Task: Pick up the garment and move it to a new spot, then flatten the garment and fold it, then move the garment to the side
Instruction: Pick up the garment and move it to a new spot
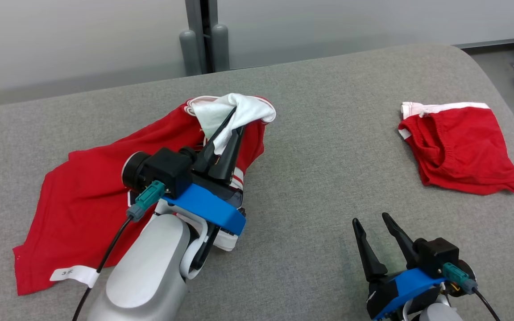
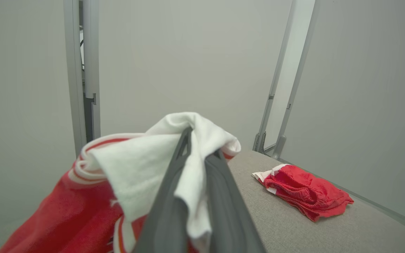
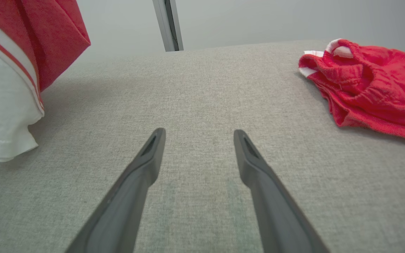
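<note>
We see the L gripper (image 1: 238, 119) nipped shut on the garment (image 1: 87, 196), a red shirt w/ white trim. Its fingers (image 2: 174, 200) clamp a white fold raised off the grey table (image 1: 319, 133). The R gripper (image 1: 370, 218) sits low at near right, its fingers spread fully open and holding nothing; whether they touch the table we cannot tell.

The head view gives the shirt's full sprawl on the table's left half. The L wrist view shows, close up, white cloth wedged between the fingers and draped over them. The R wrist view catches a red-and-white edge hanging clear of the table at its left.

The shirt's long axis runs diagonally in the head view: the plain red hem lies near left, and the lifted white end points far and toward centre. Red shorts (image 1: 462, 147) lie well apart at far right.
</note>
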Controlling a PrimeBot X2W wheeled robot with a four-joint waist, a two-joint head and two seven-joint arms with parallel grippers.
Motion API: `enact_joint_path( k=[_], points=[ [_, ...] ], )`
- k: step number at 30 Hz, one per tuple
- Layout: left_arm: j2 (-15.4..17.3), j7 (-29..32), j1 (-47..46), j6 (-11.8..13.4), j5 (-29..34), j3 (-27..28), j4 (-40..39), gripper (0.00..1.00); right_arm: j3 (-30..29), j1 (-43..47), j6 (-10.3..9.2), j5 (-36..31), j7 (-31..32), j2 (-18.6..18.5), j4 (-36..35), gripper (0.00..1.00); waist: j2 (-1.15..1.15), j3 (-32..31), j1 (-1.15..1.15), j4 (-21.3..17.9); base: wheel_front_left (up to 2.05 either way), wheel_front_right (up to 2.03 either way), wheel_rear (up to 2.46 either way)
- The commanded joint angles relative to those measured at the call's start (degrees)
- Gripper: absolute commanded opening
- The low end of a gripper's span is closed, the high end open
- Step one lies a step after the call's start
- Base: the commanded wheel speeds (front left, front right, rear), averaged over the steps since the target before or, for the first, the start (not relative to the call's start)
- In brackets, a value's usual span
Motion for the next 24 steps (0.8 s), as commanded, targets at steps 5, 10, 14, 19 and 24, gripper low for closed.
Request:
enact_joint_path(
  k=[5, 10, 14, 19, 24],
  points=[
    [-0.5, -0.2, 1.9, -0.1, 2.9, 2.5, 1.9, 1.0, -0.2, -0.6, 0.0, 0.3, 0.0, -0.1, -0.6, 1.0, 0.0, 0.7, 0.0, -0.2, 0.0, 0.0, 0.0],
    [-0.5, -0.2, 4.8, -0.1, 4.7, 6.8, 2.4, 1.0, -1.2, -0.7, 0.0, 0.2, 0.0, -0.1, -0.7, 1.0, 0.0, 0.1, 0.0, 2.2, 0.0, 0.0, 0.0],
    [-0.3, -0.2, 8.8, 0.2, 6.3, 11.9, 1.6, 1.0, -1.6, -0.2, 0.0, 0.0, 0.0, -0.1, -0.6, 1.0, 0.0, -1.3, 0.0, 4.6, 0.0, 0.0, 0.0],
    [-0.2, -0.2, 16.1, 0.3, 8.7, 18.3, 0.4, 1.0, -1.6, 0.7, 0.0, -0.1, 0.0, -0.1, 0.1, 1.0, 0.0, -3.6, 0.0, 6.9, 0.0, 0.0, 0.0],
    [-0.7, -0.2, 23.5, 0.0, 11.1, 22.4, -1.3, 1.0, -1.6, 2.3, 0.0, -0.2, 0.0, -0.2, 0.8, 1.0, 0.0, -6.6, 0.0, 8.8, 0.0, 0.0, 0.0]
  ],
)
